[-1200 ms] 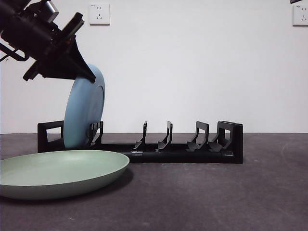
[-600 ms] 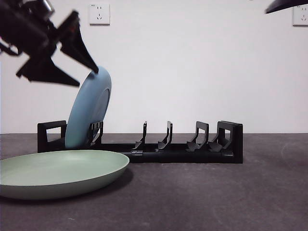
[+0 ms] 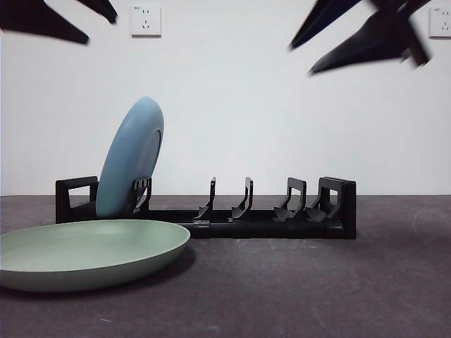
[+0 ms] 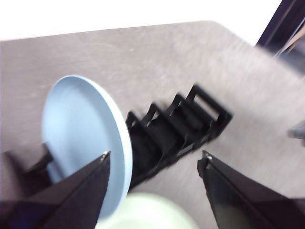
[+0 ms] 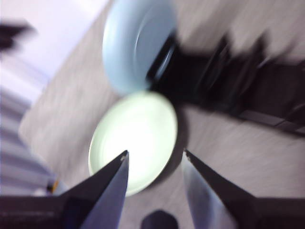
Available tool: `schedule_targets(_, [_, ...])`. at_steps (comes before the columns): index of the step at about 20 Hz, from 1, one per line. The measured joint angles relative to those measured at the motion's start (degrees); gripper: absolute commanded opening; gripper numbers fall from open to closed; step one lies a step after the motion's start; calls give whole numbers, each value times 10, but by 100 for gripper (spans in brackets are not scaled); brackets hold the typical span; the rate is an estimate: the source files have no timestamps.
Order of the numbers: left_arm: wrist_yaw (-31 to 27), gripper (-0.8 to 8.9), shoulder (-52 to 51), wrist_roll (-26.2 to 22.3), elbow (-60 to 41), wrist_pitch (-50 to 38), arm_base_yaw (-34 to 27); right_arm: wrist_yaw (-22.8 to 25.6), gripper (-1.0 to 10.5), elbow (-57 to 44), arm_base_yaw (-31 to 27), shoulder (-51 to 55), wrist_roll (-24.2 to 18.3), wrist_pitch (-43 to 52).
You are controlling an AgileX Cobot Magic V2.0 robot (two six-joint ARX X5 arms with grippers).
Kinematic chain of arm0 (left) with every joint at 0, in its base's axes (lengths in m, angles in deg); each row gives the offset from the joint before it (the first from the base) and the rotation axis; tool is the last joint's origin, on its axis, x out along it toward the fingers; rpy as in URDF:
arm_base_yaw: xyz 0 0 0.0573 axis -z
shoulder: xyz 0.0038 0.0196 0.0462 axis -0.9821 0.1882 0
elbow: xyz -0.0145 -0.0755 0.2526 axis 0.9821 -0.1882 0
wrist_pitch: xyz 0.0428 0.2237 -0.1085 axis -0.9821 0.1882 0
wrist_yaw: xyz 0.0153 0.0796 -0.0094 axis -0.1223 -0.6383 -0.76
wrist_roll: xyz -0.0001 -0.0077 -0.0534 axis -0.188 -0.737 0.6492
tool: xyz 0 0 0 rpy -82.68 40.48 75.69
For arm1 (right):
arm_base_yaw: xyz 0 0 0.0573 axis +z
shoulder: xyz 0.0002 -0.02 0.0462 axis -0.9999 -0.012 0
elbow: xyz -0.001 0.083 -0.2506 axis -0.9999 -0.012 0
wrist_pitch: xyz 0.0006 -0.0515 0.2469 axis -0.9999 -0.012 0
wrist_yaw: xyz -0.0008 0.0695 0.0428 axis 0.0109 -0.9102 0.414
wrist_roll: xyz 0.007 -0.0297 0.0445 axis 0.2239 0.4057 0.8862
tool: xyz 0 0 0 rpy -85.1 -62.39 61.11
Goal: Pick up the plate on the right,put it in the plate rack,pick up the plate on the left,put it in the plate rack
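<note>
Plate rack [image 3: 211,218]: long black rack on the counter [image 3: 317,282], dividers upright, all slots bare except the end one at 9 o'clock.
Blue plate [image 3: 130,158]: on edge in that end slot, tilted, top leaning toward 3 o'clock; no jaws on it.
Green plate [image 3: 84,252]: flat on the counter, just in front of the rack's 9 o'clock end, not yet picked.
Left gripper [image 4: 155,164]: jaws open, holding nothing, above the blue plate.
Right gripper [image 5: 155,160]: jaws open, empty, high up, well to 3 o'clock of the green plate; views blurred.
Risk, grasp: green plate lies flat, rim low; jaws could skid off it or shove it into the rack.
Risk, knock: a careless descent could bump the leaning blue plate and tip it.
</note>
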Motion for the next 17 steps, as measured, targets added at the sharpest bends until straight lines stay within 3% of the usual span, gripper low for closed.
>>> schedule_targets(3, [-94,321,-56,-49,2,76,53,0,186,3,47,-88,0,37])
schedule_targets(6, [-149,320,-84,-77,2,106,104,0,186,31,73,-183,0,36])
schedule_targets(11, [-169,320,-88,-85,3,106,164,0,186,116,95,-331,0,31])
schedule_targets(17, [-198,320,-88,-86,3,106,179,0,186,179,104,-424,1,30])
